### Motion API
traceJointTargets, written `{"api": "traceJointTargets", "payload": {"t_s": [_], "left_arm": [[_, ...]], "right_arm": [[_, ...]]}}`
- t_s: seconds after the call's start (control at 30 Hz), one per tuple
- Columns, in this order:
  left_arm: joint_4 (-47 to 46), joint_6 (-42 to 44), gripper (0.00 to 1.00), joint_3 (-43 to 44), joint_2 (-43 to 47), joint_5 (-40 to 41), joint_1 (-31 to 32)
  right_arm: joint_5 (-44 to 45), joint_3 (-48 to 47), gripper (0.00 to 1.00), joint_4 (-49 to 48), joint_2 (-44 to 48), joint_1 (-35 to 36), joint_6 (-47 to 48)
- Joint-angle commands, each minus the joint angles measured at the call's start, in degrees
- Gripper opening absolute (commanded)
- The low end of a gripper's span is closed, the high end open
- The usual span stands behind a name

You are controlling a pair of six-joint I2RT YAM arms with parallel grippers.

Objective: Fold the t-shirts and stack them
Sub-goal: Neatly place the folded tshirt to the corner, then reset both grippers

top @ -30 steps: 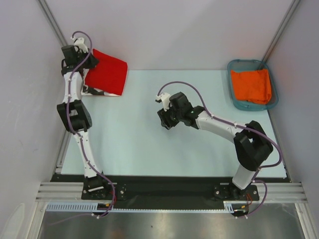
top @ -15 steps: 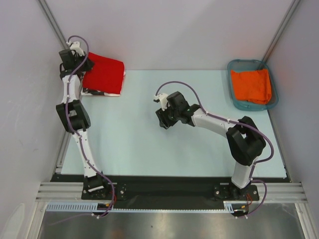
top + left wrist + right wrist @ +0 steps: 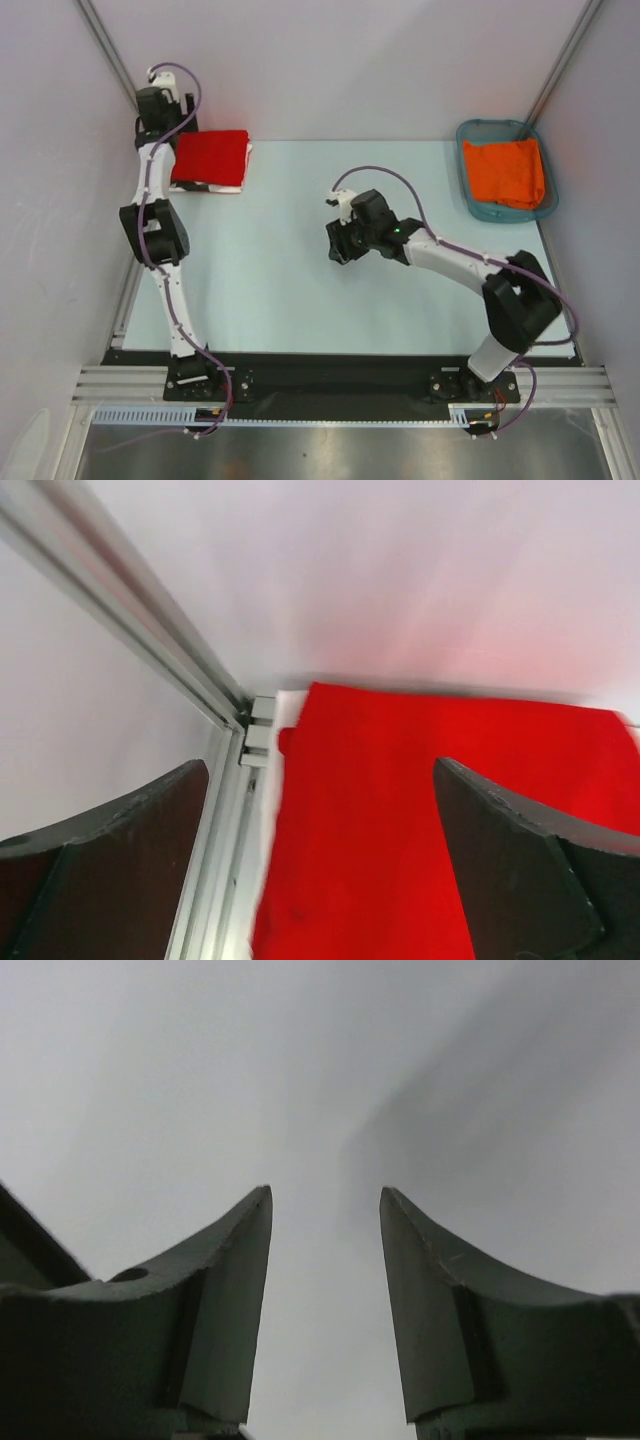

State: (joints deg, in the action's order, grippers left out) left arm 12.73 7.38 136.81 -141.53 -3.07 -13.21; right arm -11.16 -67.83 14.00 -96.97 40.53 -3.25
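Released moments ago, red t-shirt lies as a smooth folded rectangle. Left gripper hovers above it, spread wide; right gripper parted, empty.

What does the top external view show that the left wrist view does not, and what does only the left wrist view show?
Only the top view: the right gripper over the bare table, and the teal basket holding an orange cloth at the far right. Only the left wrist view: the left gripper from close, its fingers wide apart with nothing between them. Both: the folded red t-shirt in the far left corner, beside the metal frame post.
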Motion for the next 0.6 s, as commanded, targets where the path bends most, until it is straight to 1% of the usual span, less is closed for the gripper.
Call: {"api": "traceJointTargets", "payload": {"t_s": [0.0, 0.03, 0.07, 0.1, 0.13, 0.17, 0.2, 0.23, 0.27, 0.3, 0.33, 0.37, 0.4, 0.43, 0.47, 0.5, 0.53, 0.57], "left_arm": [[1.4, 5.55, 1.0, -2.07, 14.17, 8.7, 7.31], [3.33, 2.85, 1.0, -2.95, 18.1, 8.52, 8.37], [6.4, 0.21, 1.0, -6.87, 20.66, 7.82, 10.03], [6.86, -2.78, 1.0, -10.74, 23.47, 3.64, 10.66], [6.61, -10.55, 1.0, -15.56, 30.72, -0.23, 11.27], [4.08, -14.11, 1.0, -26.49, 34.19, -4.1, 12.32], [2.75, -17.45, 1.0, -32.08, 38.31, -10.92, 12.68], [-1.44, -23.66, 1.0, -38.05, 42.01, -13.25, 14.6], [-4.09, -26.16, 1.0, -50.21, 49.87, -16.32, 16.88], [-5.95, -28.45, 1.0, -55.72, 53.43, -18.01, 18.3], [-7.79, -32.99, 1.0, -61.0, 56.77, -22.03, 19.7], [-10.86, -34.87, 1.0, -70.1, 63.59, -24.15, 21.98], [-11.76, -36.71, 1.0, -74.37, 66.8, -24.87, 23.31], [-12.55, -41.26, 1.0, -78.94, 70.66, -25.66, 24.36], [-18.82, -43.91, 1.0, -88.12, 74.09, -29.06, 25.77], [-20.8, -46.81, 1.0, -92.65, 81.61, -29.44, 26.22], [-22.64, -52.93, 1.0, -97.04, 85.51, -29.36, 26.39], [-29.89, -56.3, 1.0, -106.48, 89.29, -30.06, 26.83]], "right_arm": [[1.83, 4.8, 0.52, -3.79, 10.38, -1.51, -8.86], [2.71, 9.43, 0.53, -6.15, 13.01, -2.82, -11.15], [4.46, 12.0, 0.54, -7.57, 17.64, -3.44, -16.56], [4.83, 14.46, 0.55, -8.89, 20.47, -4.66, -19.31], [4.92, 17.62, 0.57, -11.42, 22.85, -5.72, -22.13], [5.09, 22.78, 0.57, -12.58, 25.14, -8.43, -28.51], [5.01, 25.88, 0.58, -13.38, 30.38, -9.58, -31.09], [4.92, 28.61, 0.58, -16.26, 32.87, -10.64, -33.73], [5.7, 33.59, 0.58, -16.72, 35.77, -12.39, -36.11], [5.8, 35.82, 0.59, -17.07, 40.41, -12.84, -40.65], [5.97, 37.75, 0.6, -18.55, 42.98, -13.2, -42.35], [7.1, 41.25, 0.62, -18.31, 45.0, -13.46, -43.76], [7.46, 43.03, 0.64, -18.04, 48.94, -13.55, -47.78], [7.64, 45.14, 0.66, -19.78, 50.63, -13.99, -48.95], [7.73, 46.9, 0.67, -20.32, 52.39, -14.16, -50.35], [8.08, 50.05, 0.68, -20.24, 54.41, -14.69, -53.33], [8.34, 51.65, 0.72, -19.72, 57.82, -14.95, -55.62], [8.43, 53.31, 0.75, -19.89, 59.86, -15.31, -57.99]]}}
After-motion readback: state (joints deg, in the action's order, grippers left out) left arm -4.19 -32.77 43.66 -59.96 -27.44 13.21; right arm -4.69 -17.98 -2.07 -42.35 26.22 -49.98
